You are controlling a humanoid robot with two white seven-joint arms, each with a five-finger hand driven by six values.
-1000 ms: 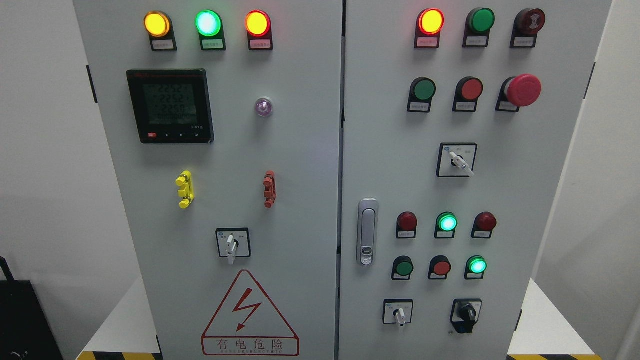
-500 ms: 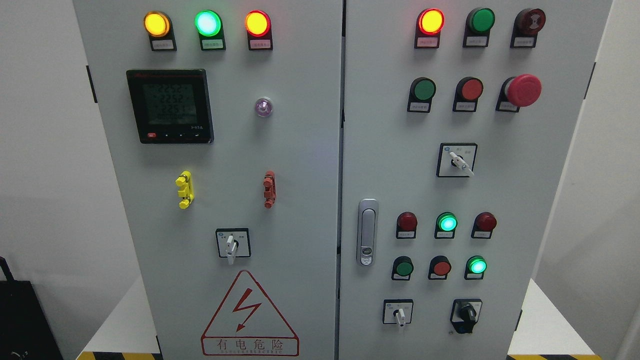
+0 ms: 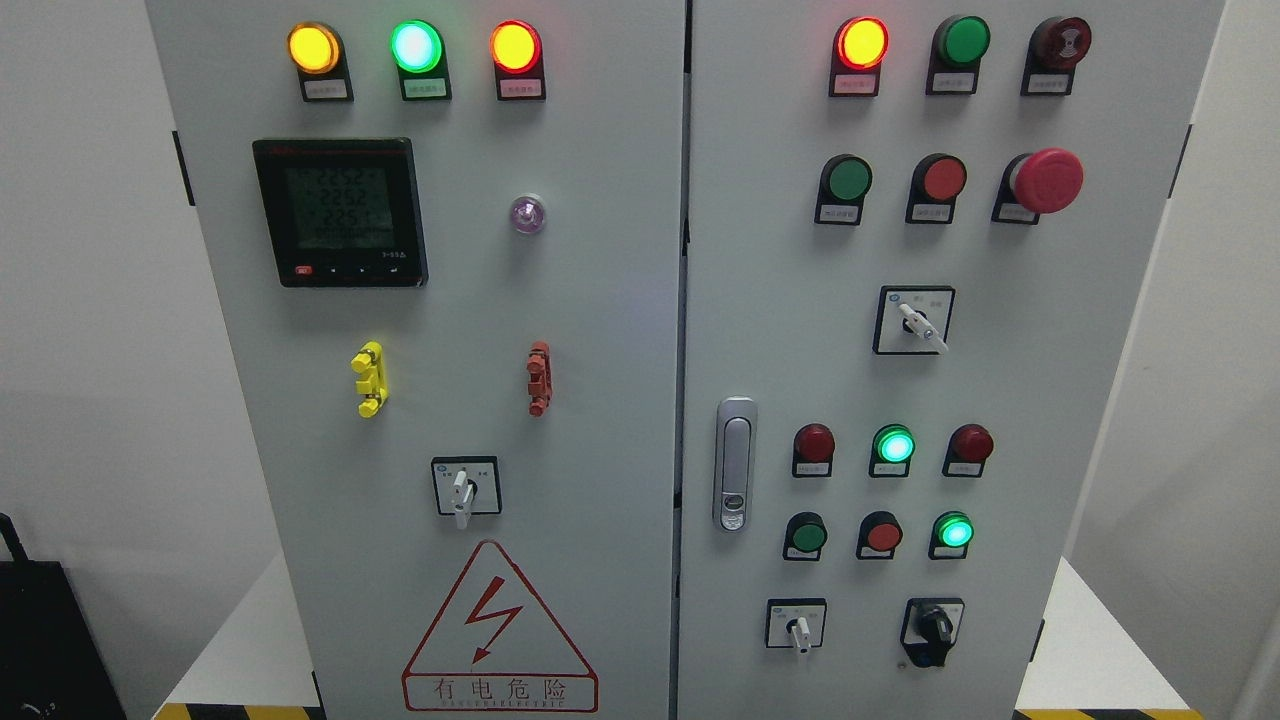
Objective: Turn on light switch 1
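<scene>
Grey cabinet (image 3: 600, 300) pictured head-on, no robot hand in view, so finger state cannot be told. Which control is switch 1 cannot be read; labels too small. Likely candidates: rotary selectors (image 3: 462, 490), (image 3: 800, 628), (image 3: 915, 320). Small stiff levers judged light, to be pinched at tip and twisted. Clear approach room seen in front; buttons (image 3: 883, 533) crowded near lower right

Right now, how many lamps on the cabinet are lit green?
3: one in the left door's top row, and two on the lower right door, an upper and a lower. None seems hidden.
</scene>
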